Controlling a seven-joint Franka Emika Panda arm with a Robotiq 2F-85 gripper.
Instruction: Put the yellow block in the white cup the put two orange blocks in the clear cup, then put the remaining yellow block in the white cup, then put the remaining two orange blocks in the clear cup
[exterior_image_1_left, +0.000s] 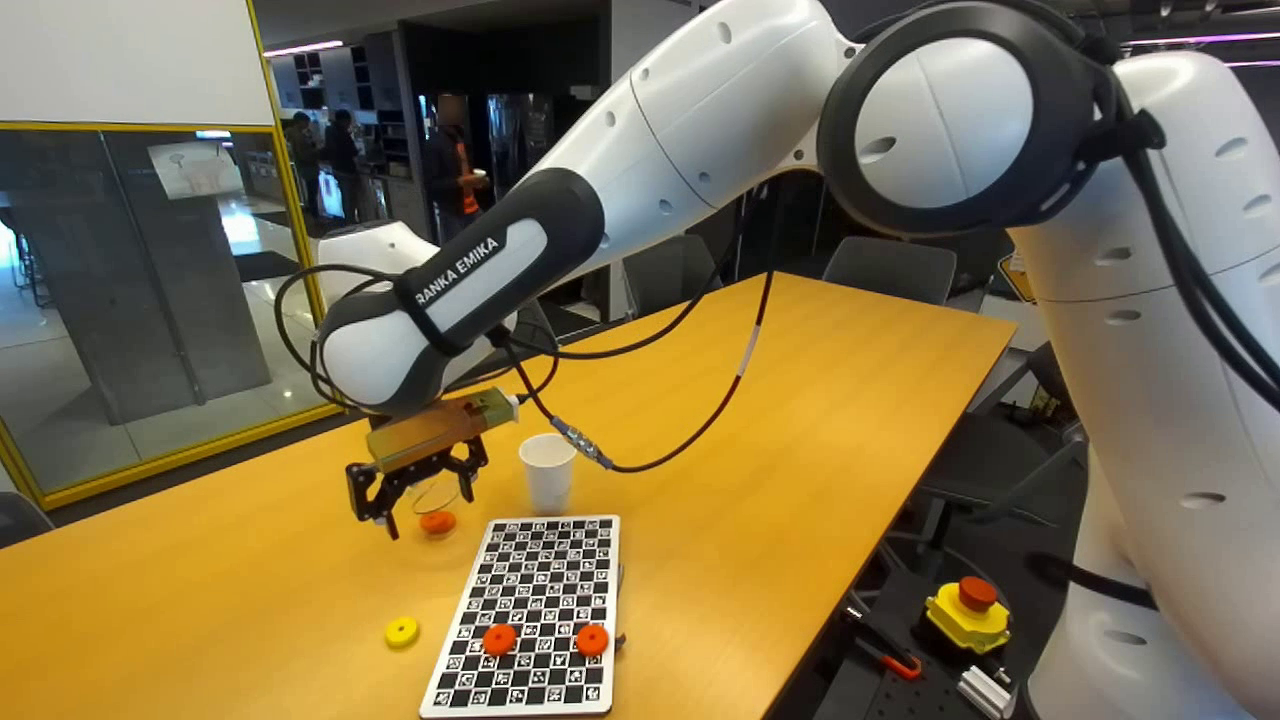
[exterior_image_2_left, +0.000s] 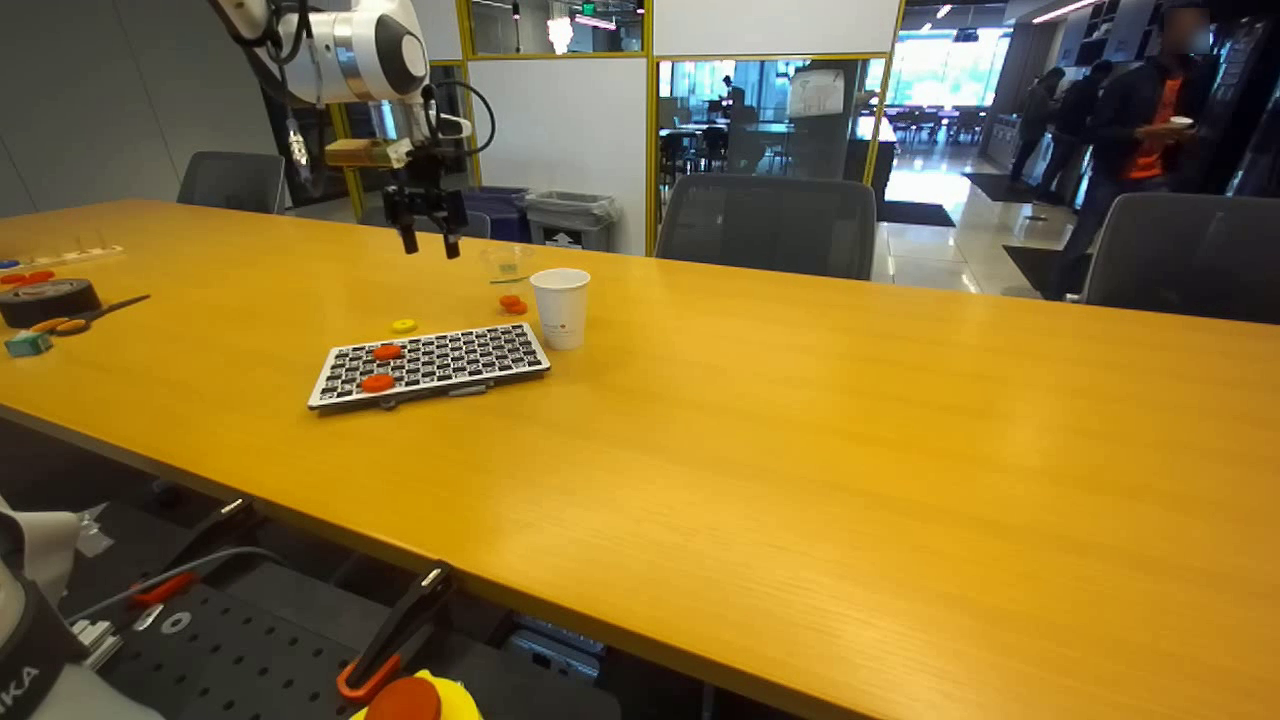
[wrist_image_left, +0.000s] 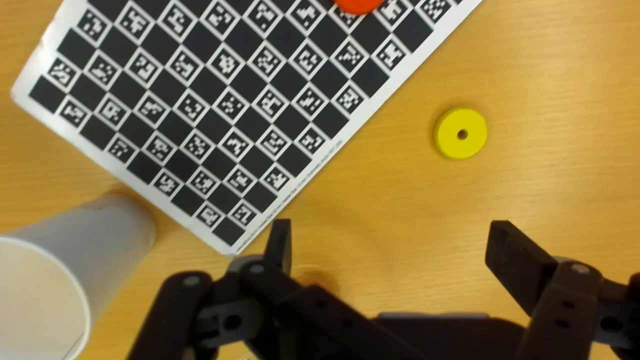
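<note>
I reckon the job is about half done. Two squat orange round blocks (exterior_image_2_left: 510, 301) look to lie inside the clear, see-through cup (exterior_image_2_left: 508, 264), so that pair seems settled. The white, tapered paper-looking cup (exterior_image_2_left: 561, 315) stands upright near it; its bottom is hidden from me, so whether a first yellow block is in there I can only guess. Left to do is the yellow disc-shaped block (wrist_image_left: 460, 133), smooth and thick with a small hole through its centre, lying flat on the golden wood-grained tabletop (exterior_image_2_left: 800, 450) beside the stiff black-and-white checkered board (exterior_image_1_left: 541, 585). That one should come next. Last would be the two loose orange round blocks (exterior_image_1_left: 499, 640), lying apart from each other on the board's flat printed face. The black, angular gripper (wrist_image_left: 391, 235) hangs above the tabletop, its jaws wide apart and nothing held. The clear cup barely shows against the tabletop, which could make its rim easy to misjudge.
</note>
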